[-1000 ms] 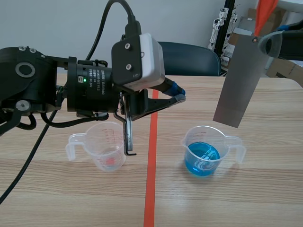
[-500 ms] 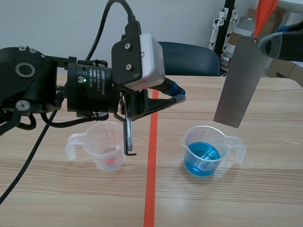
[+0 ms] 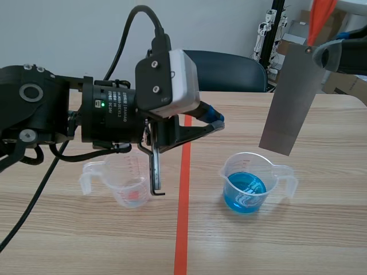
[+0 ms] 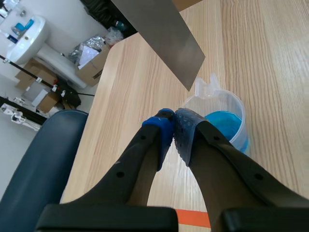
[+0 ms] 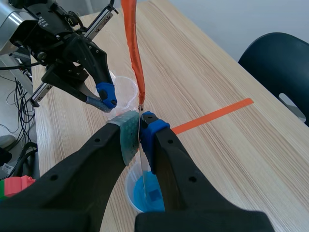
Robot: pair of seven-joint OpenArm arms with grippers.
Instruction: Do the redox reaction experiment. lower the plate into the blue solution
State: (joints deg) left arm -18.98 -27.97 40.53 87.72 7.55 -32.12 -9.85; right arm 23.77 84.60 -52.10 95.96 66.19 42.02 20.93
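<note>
OK, I'm seeing the R end effector (image 5: 140, 126) pinching the plate (image 3: 289, 100), hanging at 1 o'clock above the blue-solution beaker (image 3: 269, 175), not touching. L end effector (image 4: 174, 126) is sitting closed, empty.

On my scene feed, the left arm's black wrist housing (image 3: 116, 106) carries a label of small white print, too fine for me to read. The clear measuring cup (image 3: 129, 182) shows red graduation marks, likewise illegible.
</note>
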